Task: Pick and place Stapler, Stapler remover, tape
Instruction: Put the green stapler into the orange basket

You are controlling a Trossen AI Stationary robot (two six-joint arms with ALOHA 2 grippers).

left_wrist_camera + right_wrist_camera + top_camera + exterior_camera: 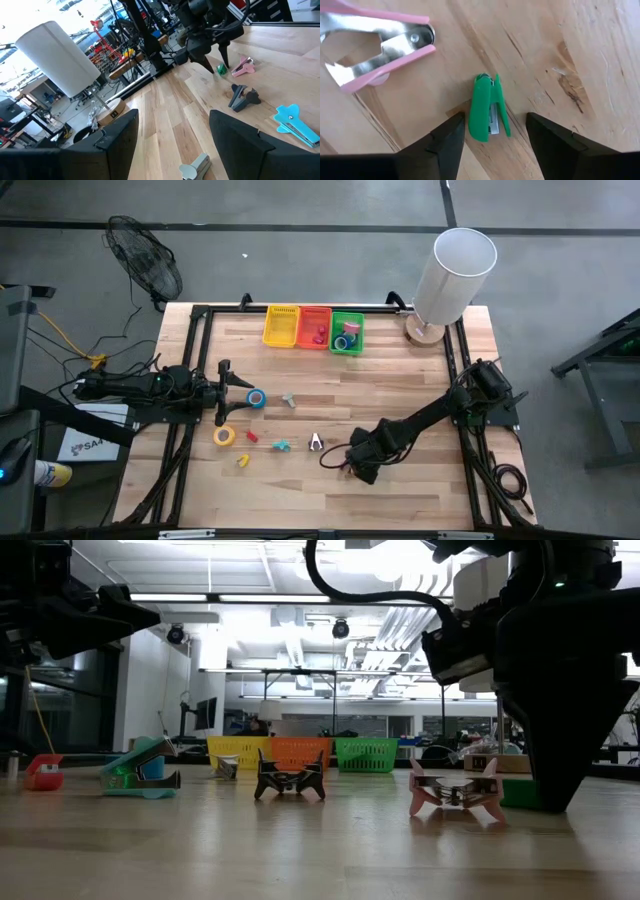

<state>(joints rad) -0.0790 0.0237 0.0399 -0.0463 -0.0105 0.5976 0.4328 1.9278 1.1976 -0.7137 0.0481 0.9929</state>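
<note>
My right gripper [492,131] is open and points down at the table's near middle [352,464]. Its fingers stand on either side of a small green stapler [487,107] lying flat on the wood, and I see no touch. A pink staple remover [375,42] lies just beside it. My left gripper [172,140] is open and hovers at the left [240,386], next to a blue tape roll [257,398]. A yellow tape roll [224,436] lies nearer the front. A black staple remover and teal [282,445] and grey [289,400] staplers rest on the table.
Yellow [281,326], orange [314,327] and green [347,332] baskets line the far edge; the orange and green ones hold small items. A white cylinder lamp [452,275] stands at the far right corner. Small red and yellow pieces [243,460] lie front left.
</note>
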